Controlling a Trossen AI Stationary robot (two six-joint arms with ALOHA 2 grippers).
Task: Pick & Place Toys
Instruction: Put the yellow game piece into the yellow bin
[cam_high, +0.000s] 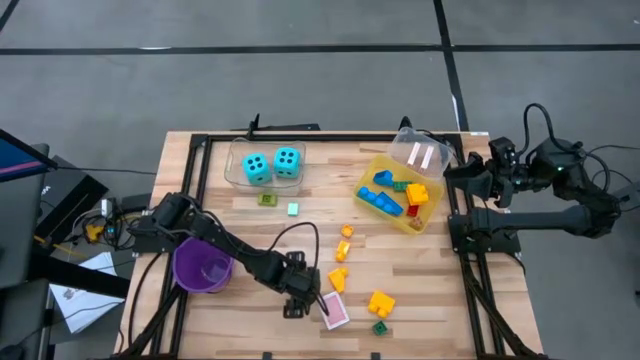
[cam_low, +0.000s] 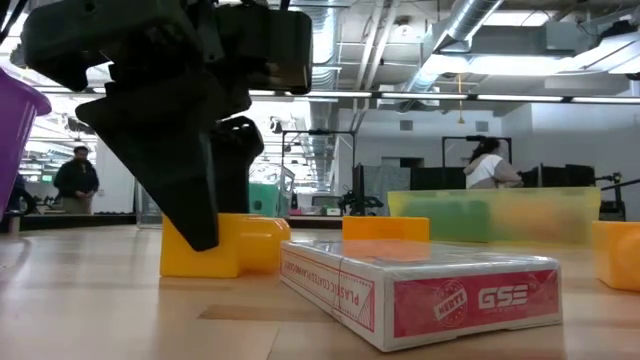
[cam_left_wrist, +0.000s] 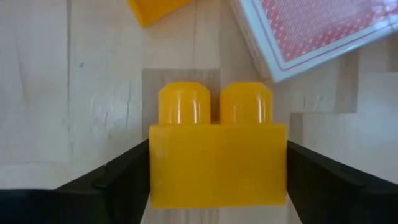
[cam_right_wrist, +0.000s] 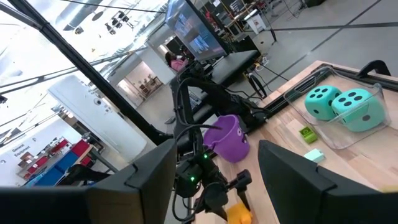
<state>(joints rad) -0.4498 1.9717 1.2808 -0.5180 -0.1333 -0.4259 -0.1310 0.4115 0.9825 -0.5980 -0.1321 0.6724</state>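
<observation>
My left gripper (cam_high: 300, 297) is near the table's front middle, just left of the pink card pack (cam_high: 335, 311), and is shut on a yellow two-stud brick (cam_left_wrist: 217, 165). The brick lies on its side on the wood (cam_low: 222, 248); in the high view the gripper hides it. Other yellow bricks (cam_high: 338, 280) (cam_high: 381, 302) and a green one (cam_high: 380, 327) lie close by. Two cyan dice (cam_high: 271, 165) sit in a clear tub. My right gripper (cam_right_wrist: 214, 180) is open and empty, raised at the table's right edge (cam_high: 458, 178). My left gripper pinches the yellow brick by its two short end faces (cam_left_wrist: 155, 180), one dark finger (cam_left_wrist: 118, 183) on each side. The fingers come from above, pointing down. The brick lies on its side with its studs (cam_left_wrist: 214, 102) level, and seems to rest on the table.
The purple cup (cam_high: 204, 266) stands left of my left arm. The yellow bin (cam_high: 372, 168) at the back right holds blue, yellow, green and red bricks. Small green pieces (cam_high: 267, 199) (cam_high: 292, 209) lie at mid-table. People show in the room beyond (cam_low: 77, 180).
</observation>
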